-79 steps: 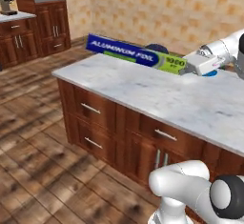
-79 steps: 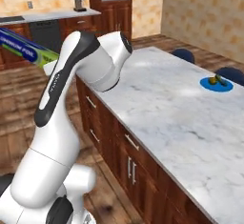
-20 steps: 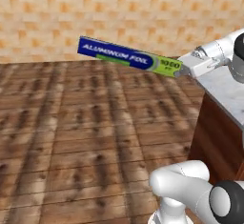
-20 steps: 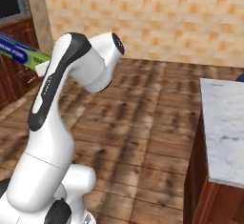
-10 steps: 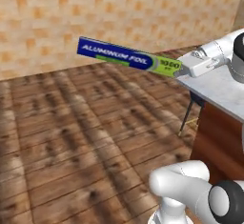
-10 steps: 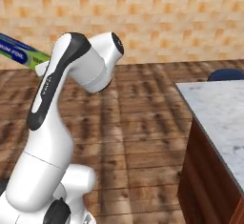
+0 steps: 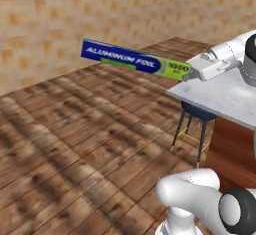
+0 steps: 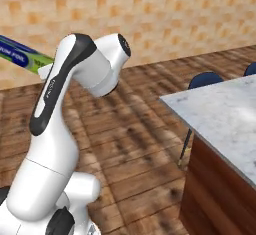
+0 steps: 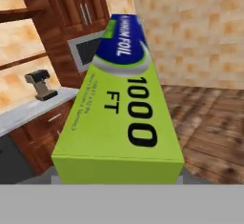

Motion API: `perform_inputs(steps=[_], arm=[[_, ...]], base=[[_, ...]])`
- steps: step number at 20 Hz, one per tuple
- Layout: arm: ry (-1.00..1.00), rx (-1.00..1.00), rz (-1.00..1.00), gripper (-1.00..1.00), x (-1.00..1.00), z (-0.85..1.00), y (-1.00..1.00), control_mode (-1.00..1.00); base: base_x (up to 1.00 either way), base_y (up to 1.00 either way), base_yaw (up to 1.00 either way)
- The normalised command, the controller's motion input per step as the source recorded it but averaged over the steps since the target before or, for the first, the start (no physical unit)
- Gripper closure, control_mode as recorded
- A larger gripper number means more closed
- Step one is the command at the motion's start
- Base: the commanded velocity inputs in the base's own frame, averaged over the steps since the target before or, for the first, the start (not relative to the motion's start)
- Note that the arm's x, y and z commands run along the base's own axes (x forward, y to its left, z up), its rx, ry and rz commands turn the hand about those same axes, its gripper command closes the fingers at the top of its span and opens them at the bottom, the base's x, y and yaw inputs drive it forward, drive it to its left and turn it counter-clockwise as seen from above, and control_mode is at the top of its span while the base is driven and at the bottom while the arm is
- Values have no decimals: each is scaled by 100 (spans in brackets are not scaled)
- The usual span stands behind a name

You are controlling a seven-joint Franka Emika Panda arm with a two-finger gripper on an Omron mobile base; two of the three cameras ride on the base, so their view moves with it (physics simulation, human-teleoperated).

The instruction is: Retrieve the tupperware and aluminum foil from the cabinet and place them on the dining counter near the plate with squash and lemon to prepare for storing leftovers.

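Note:
The aluminum foil (image 7: 134,58) is a long blue carton with a lime-green end, held level in the air over the wooden floor. My gripper (image 7: 189,74) is shut on its green end, just off the corner of the dining counter (image 7: 227,98). In the right base view the aluminum foil (image 8: 20,54) sticks out to the left behind the arm, and the dining counter (image 8: 225,114) lies at the right. In the hand view the aluminum foil (image 9: 119,118) runs away from the camera and hides the fingertips. Beyond it, at the far left, are the plank shelves of the cabinet (image 9: 24,15).
A blue-seated stool (image 7: 197,113) stands under the counter's corner, and two stools (image 8: 205,80) show at its far side. Open wooden floor (image 7: 75,144) spreads to the left. A microwave (image 9: 88,51), a coffee machine (image 9: 43,85) and a marble worktop (image 9: 28,112) show far off.
The base has turned, so the whole scene has shifted: the dining counter and a stool have slid further into both base views. The foil stays in my gripper as before.

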Motion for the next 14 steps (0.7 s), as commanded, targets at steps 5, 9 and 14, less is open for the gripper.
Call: perform_inputs(steps=[5,9,14], arm=[[0,0,0,100,0,0,0,100],[0,0,0,100,0,0,0,100],[0,0,0,100,0,0,0,100]], base=[[100,100,-55],[100,100,-54],[100,100,-52]])
